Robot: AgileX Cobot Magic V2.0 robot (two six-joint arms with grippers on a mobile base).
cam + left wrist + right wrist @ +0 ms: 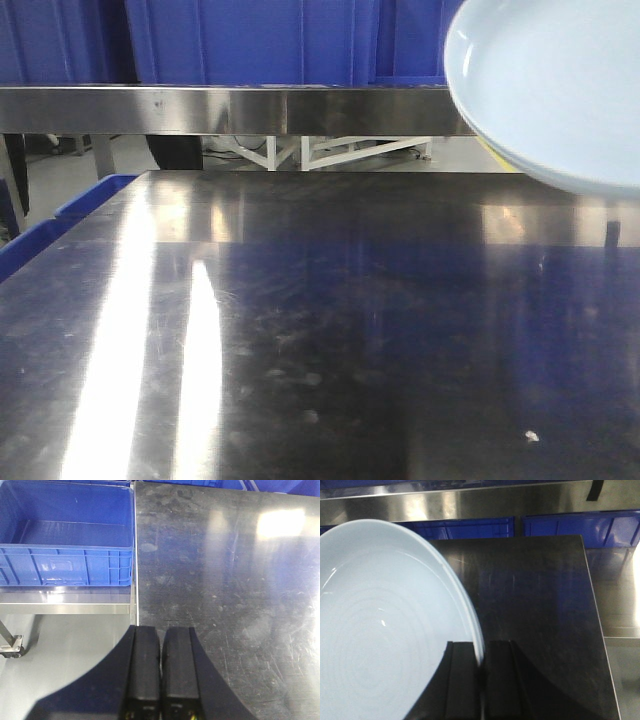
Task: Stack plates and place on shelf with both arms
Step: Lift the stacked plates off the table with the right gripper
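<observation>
pinching the plates (380,630) by one rim only, the right gripper (482,652) could let them, overhanging left of it, tilt and slip; the left gripper (161,635) is pressed together, empty.

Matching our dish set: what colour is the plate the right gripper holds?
Plain glossy pale bluish-white; the plate shows best in the right wrist view.
</observation>
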